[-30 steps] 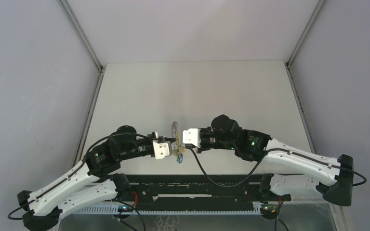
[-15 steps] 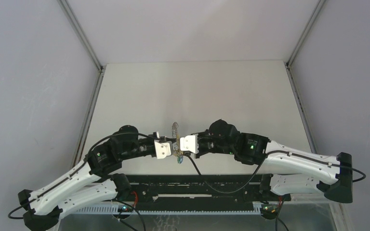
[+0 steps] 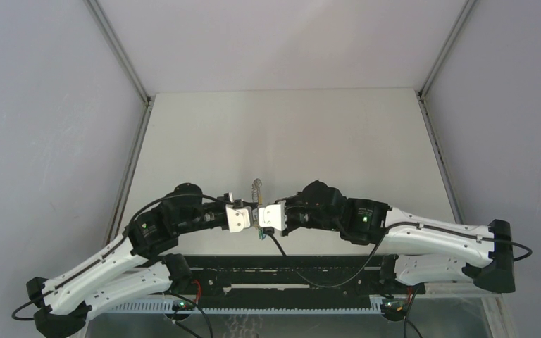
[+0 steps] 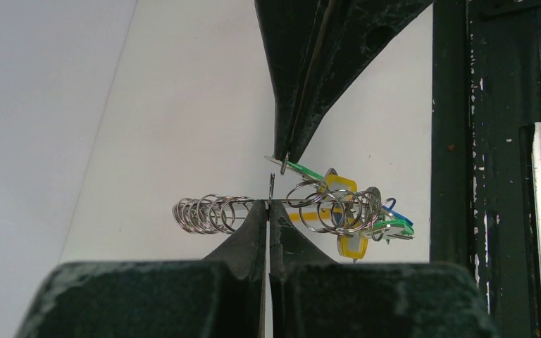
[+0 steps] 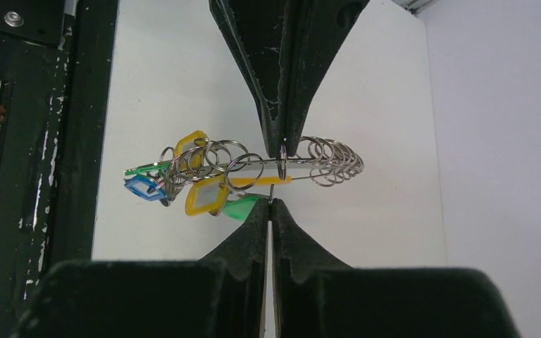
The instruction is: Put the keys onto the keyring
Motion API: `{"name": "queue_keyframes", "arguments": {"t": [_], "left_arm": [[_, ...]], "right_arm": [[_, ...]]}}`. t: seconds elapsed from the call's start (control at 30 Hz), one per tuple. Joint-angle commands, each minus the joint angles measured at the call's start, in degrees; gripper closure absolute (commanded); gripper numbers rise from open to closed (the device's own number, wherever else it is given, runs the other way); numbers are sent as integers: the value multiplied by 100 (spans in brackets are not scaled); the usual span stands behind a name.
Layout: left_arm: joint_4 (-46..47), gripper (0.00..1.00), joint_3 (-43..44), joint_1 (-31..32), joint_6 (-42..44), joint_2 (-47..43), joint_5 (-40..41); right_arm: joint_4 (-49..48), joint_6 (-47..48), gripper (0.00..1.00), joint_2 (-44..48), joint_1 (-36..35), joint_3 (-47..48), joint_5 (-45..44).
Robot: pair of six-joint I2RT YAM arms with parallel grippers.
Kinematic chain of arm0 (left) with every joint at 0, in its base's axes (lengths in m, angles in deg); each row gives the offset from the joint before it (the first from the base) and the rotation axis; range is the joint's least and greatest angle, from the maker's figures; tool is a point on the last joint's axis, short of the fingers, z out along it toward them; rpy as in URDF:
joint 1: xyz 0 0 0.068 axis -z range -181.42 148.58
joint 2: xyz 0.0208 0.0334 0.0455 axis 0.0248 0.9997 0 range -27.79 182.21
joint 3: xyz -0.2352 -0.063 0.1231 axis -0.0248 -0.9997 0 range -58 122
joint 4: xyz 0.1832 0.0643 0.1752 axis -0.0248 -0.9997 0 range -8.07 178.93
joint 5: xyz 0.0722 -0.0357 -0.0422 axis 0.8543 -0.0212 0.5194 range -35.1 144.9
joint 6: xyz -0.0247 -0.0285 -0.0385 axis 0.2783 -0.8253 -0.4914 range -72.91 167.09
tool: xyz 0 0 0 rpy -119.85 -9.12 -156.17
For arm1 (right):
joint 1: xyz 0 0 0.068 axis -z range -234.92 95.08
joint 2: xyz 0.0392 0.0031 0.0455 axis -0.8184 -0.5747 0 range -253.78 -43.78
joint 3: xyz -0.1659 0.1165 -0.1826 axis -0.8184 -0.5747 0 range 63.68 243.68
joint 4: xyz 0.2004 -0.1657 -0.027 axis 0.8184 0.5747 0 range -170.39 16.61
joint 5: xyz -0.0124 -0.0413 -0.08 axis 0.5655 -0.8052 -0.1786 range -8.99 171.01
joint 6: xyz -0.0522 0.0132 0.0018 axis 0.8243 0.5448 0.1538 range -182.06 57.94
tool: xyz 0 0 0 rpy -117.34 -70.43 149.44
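Observation:
The keyring [image 4: 204, 213], a row of silvery loops with a yellow-orange band, hangs level above the table. My left gripper [image 4: 269, 205] is shut on its thin wire near the middle. Coloured keys bunch at one end: a blue key [image 5: 141, 186] and a green key [image 4: 398, 227], among yellow tags [image 5: 204, 197]. My right gripper [image 5: 270, 204] is shut on the small ring of another green key [image 5: 243, 206], which touches the keyring [image 5: 331, 160]. In the top view the two grippers meet tip to tip, left gripper [image 3: 253, 215] and right gripper [image 3: 263, 217].
The pale table [image 3: 289, 134] stretches away behind the grippers, with grey walls on both sides. A black rail [image 3: 289, 264] with cables runs along the near edge, directly below the hanging keys.
My right gripper has moved left, closing the gap to the left gripper until their tips meet at the keyring. The left arm has hardly moved.

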State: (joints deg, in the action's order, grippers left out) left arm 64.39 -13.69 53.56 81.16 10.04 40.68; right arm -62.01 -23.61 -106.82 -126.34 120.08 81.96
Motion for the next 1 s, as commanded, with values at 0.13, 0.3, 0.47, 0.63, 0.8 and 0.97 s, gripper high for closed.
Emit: {"name": "queue_keyframes", "arguments": {"t": [0.13,0.3,0.47,0.63,0.8,0.97], "left_arm": [[388,100,-55,-5,69,-109,-142],[389,100,-77,7,94,-172,-194],[388,100,-82,19,109,-194,-176],[388,100,-86,47,104,-108,-178],[389,100,-86,65,113,-94,-181],[388,100,-84,65,110,-84,-138]], "right_arm": [[-332,74,100,42,-177,191,-362],[-348,71,100,49,-235,176,-452],[-369,49,100,90,-265,143,-546],[-416,40,100,108,-293,117,-571],[-393,32,100,91,-303,117,-558],[-380,32,100,115,-311,117,-521]]}}
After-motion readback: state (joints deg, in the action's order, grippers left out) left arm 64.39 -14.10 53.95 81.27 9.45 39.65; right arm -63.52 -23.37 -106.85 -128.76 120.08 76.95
